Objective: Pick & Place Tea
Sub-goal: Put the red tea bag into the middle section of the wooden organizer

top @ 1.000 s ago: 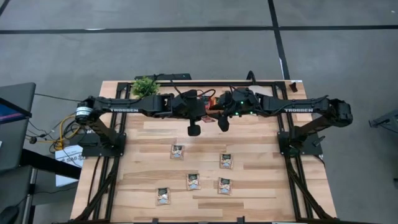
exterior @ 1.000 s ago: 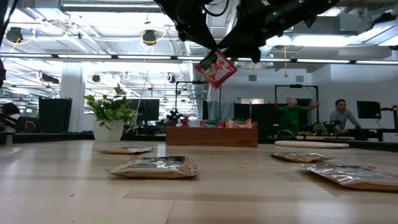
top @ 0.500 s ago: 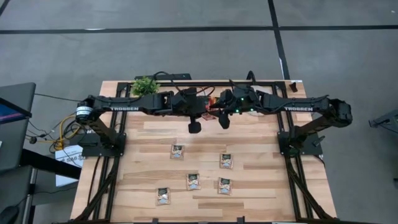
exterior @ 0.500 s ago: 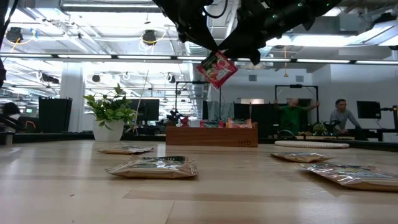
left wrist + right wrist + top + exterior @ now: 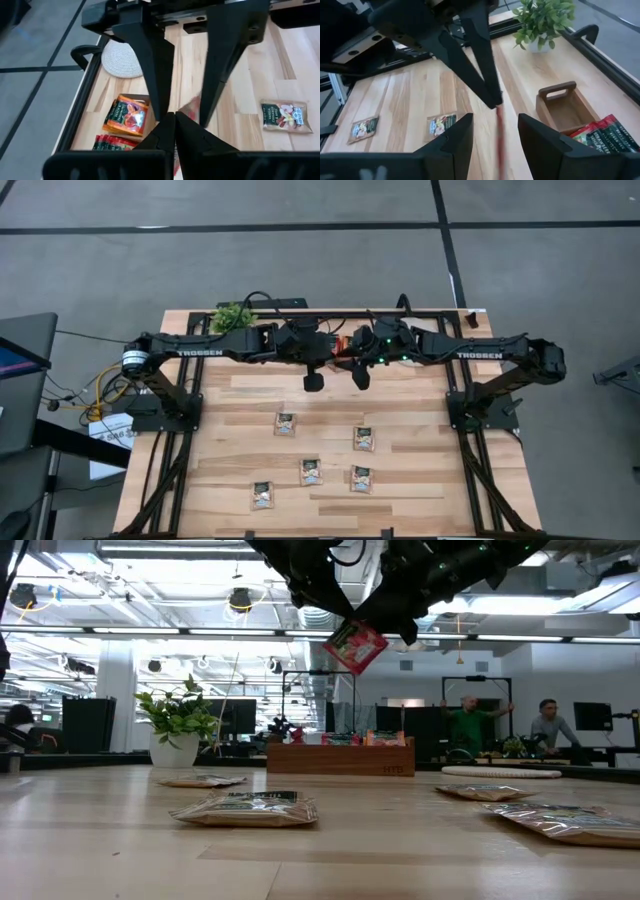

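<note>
A potted plant [image 5: 233,317] is standing at the far left corner of the wooden table [image 5: 420,480], just behind the left arm, which is reaching toward the table's middle. The left gripper [image 5: 175,116] is hanging above the far centre of the table with its fingers pressed together, pinching a red tea sachet [image 5: 355,646] by its upper edge; in the low view the sachet is dangling tilted in mid-air, above the wooden tray [image 5: 340,756]. The right gripper [image 5: 496,131] is facing it from the other side with its fingers partly open, one on each side of the same sachet, seen edge-on as a thin red strip in the right wrist view; whether they are touching it cannot be told. Below the two grippers, the tray is lying along the far edge of the table, with red packets [image 5: 607,134] in one compartment, an orange packet [image 5: 128,116] in the next and an empty compartment nearer the plant. A round pale disc [image 5: 123,59] is resting on the table just beyond the tray's end. Five pale sachets are lying flat on the near half of the table, among them one [image 5: 285,423] left of centre and another [image 5: 363,438] to its right. Two people [image 5: 465,725] are standing in the room behind.
</note>
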